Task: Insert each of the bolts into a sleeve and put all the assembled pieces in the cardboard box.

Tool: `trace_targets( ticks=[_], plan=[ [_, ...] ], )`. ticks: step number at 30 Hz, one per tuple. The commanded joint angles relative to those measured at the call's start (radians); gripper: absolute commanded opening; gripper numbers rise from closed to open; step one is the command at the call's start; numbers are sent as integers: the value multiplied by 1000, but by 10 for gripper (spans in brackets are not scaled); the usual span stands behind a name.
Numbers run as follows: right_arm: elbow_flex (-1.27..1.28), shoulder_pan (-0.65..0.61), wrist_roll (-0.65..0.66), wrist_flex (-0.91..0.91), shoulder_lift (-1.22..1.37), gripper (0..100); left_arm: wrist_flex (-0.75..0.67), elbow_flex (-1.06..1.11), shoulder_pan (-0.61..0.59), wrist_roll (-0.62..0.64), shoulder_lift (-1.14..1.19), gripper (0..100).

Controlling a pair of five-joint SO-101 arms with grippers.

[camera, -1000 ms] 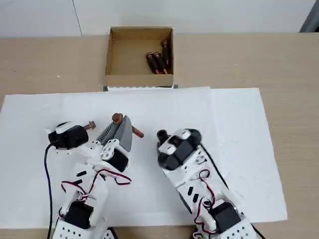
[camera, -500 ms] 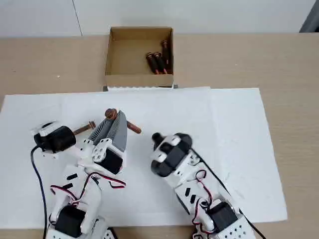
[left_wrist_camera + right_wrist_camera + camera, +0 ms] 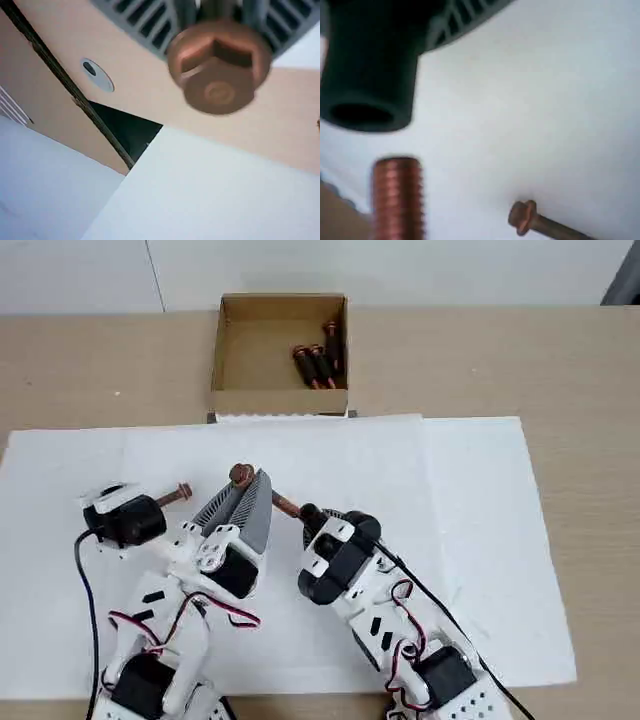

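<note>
Right gripper [image 3: 312,518], clamping the sleeve [image 3: 367,75], had advanced to the bolt [image 3: 219,70] clamped in left gripper [image 3: 252,485]; insertion apparently came next.

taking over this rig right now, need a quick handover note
Left end effector: shut on a bolt, thread aimed at the right arm.
Right end effector: shut on a black sleeve, its mouth just off the thread tip, not yet mated.
Done: three assembled pieces in the cardboard box.
Left: join this pair and box it; a loose bolt lies on the white paper.
</note>
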Motion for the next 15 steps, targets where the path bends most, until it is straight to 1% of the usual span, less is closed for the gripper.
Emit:
trace_targets(
  ticks=[1, 5, 9, 15],
  plan=[
    [-17, -28, 9, -27, -15, 4, 2, -54, 5, 5, -11, 5],
    [-15, -58, 9, -28, -15, 4, 2, -53, 9, 5, -11, 5],
    [-12, -50, 11, -68, -15, 4, 3, -51, 18, 3, -11, 5],
    [-11, -38, 49, -68, -15, 4, 37, -53, 17, 3, -12, 5]
  ],
)
